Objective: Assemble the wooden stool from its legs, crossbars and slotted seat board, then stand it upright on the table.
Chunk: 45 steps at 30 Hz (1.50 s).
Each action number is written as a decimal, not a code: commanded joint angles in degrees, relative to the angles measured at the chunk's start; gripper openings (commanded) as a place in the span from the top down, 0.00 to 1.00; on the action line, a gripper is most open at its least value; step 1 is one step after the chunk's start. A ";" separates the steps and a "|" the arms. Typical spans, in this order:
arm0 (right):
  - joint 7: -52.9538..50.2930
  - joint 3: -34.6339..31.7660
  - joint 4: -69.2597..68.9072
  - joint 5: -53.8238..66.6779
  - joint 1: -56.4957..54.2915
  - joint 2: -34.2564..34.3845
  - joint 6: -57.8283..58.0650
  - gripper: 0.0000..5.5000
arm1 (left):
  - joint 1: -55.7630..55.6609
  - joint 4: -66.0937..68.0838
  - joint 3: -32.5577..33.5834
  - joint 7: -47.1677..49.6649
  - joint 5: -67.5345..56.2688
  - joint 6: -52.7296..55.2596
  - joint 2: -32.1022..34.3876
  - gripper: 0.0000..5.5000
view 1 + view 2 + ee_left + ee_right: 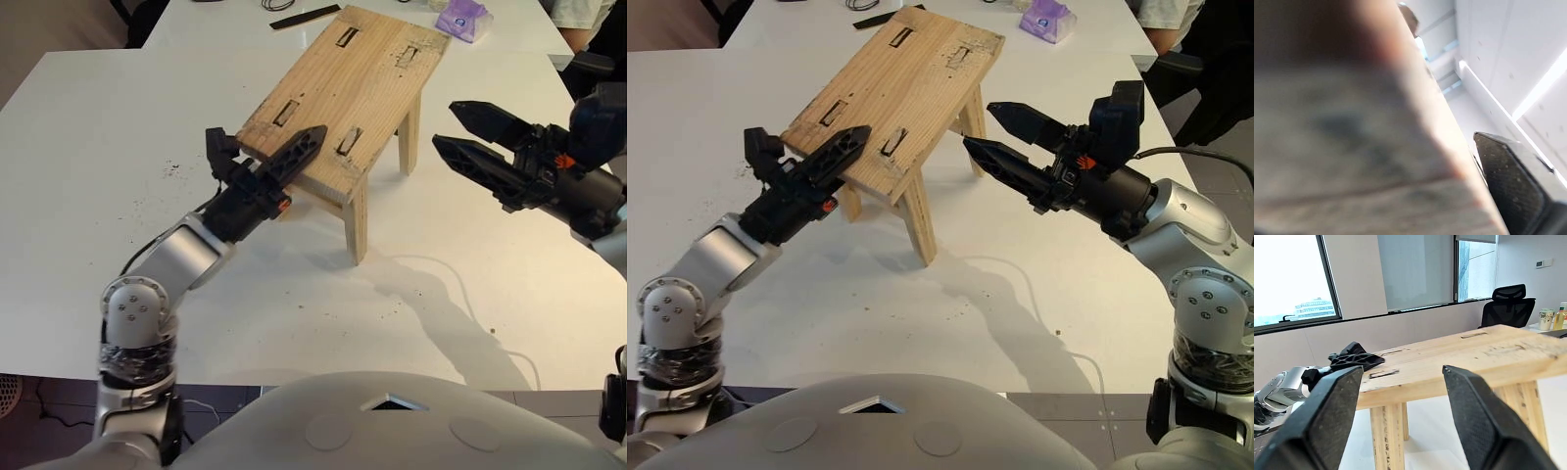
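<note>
- At lower left of the head views, the left gripper (266, 142) sits at the near left corner of the stool (343, 73), its fingers spread wide on either side of that corner.
- One finger (299, 152) lies along the top of the seat board (372, 59), and the other (220, 149) is hidden beneath the board. Whether either presses on the wood cannot be told.
- From the left wrist, blurred wood (1352, 147) sits close against the camera, with one dark finger (1513, 181) beside it.
- Centre frame, the stool stands upright on the white table (118, 108), seat on top and running from centre to upper right.
- Four slots, one of them (286, 113), show in the board. A near leg (357, 220) and a far leg (409, 137) rest on the tabletop.
- Dark specks (176, 168) dot the table to the left of the stool.
- Right of centre, the right gripper (980, 124) hangs beside the stool's right side, apart from it, pointing at the seat edge. Its fingers (1327, 421) are wide apart and hold nothing.
- From the right wrist, the seat edge and legs lie beyond the gap between those fingers.
- At the top of the frame, a black strip (304, 17) and a purple packet (462, 18) lie beyond the stool.
</note>
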 commanded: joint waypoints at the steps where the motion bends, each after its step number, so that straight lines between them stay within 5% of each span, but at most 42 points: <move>1: -0.71 -0.98 -1.28 -0.72 0.48 0.41 -1.01 0.45 | 2.89 6.24 1.44 2.16 3.51 3.57 4.68 0.27; 4: -0.62 -0.36 -1.30 -1.39 0.34 0.56 -1.22 0.45 | -1.85 6.51 1.45 8.36 -3.22 1.31 3.09 0.27; 12: -0.36 0.57 -1.48 -2.33 0.00 0.90 -1.48 0.45 | -10.92 3.41 0.15 26.40 -13.30 -6.72 -2.85 0.06; 20: -1.04 -0.05 -3.79 -2.13 2.12 1.08 -1.68 0.45 | -1.78 -9.15 2.58 35.88 -13.88 -14.98 -15.58 0.02; 24: -1.43 -0.77 -5.02 -1.77 3.87 0.97 -1.91 0.45 | 9.66 -13.83 2.84 29.85 -13.88 -12.61 -13.58 0.02; 29: -2.09 -1.44 -5.06 -1.91 5.45 0.97 -2.18 0.45 | 28.46 -6.71 11.43 1.19 -12.70 3.37 -0.52 0.02; 32: -5.06 -0.07 -1.30 -7.55 6.05 2.62 -3.33 0.45 | 29.76 4.68 13.83 -9.86 6.41 0.63 4.35 0.02; 35: -16.19 5.38 13.97 -26.87 5.36 7.77 -10.09 0.45 | 22.52 7.90 10.89 -15.33 27.30 -9.08 5.80 0.02; 41: -29.80 10.12 34.76 -46.59 7.66 23.38 -29.59 0.45 | 8.44 18.88 2.65 -4.72 64.05 -29.46 -0.44 0.02; 45: -31.65 12.72 40.36 -53.47 5.43 27.86 -39.04 0.45 | 3.18 27.96 0.17 -3.57 73.46 -36.92 -4.75 0.02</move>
